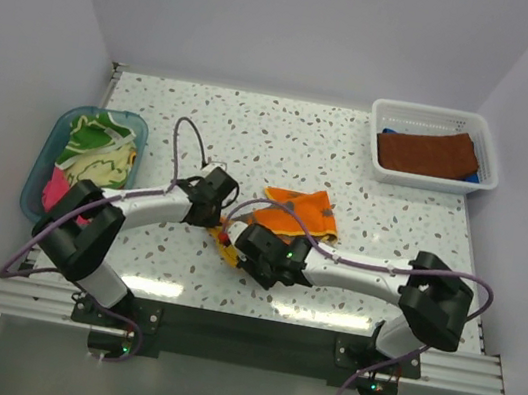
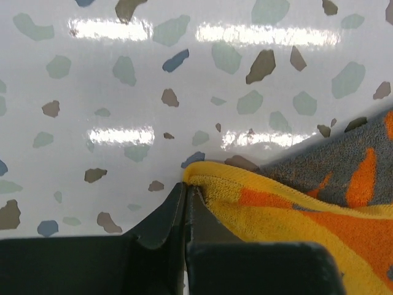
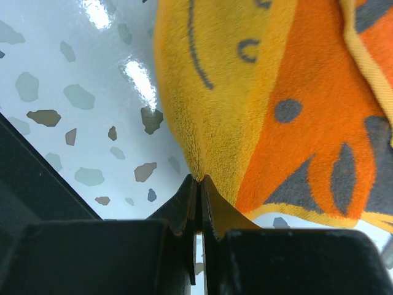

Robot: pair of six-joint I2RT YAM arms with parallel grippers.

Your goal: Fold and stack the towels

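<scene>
While pinched shut on the orange towel [image 1: 302, 214] on the table [image 1: 410, 232], left gripper [image 2: 186, 192] and right gripper [image 3: 199, 184] close together, on one near-left edge. Bulk bunched away to far right of both. Probably best to spread along that edge first; bulk nearer the right gripper.

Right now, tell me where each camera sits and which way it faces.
Top external: above, behind the bases, looking down on the table; both arms show.
Left wrist: low over the table, facing the orange towel at its corner; left fingers pinch it.
Right wrist: low, facing the towel's edge; right fingers pinch it.
Shared: all three show the orange towel.
</scene>
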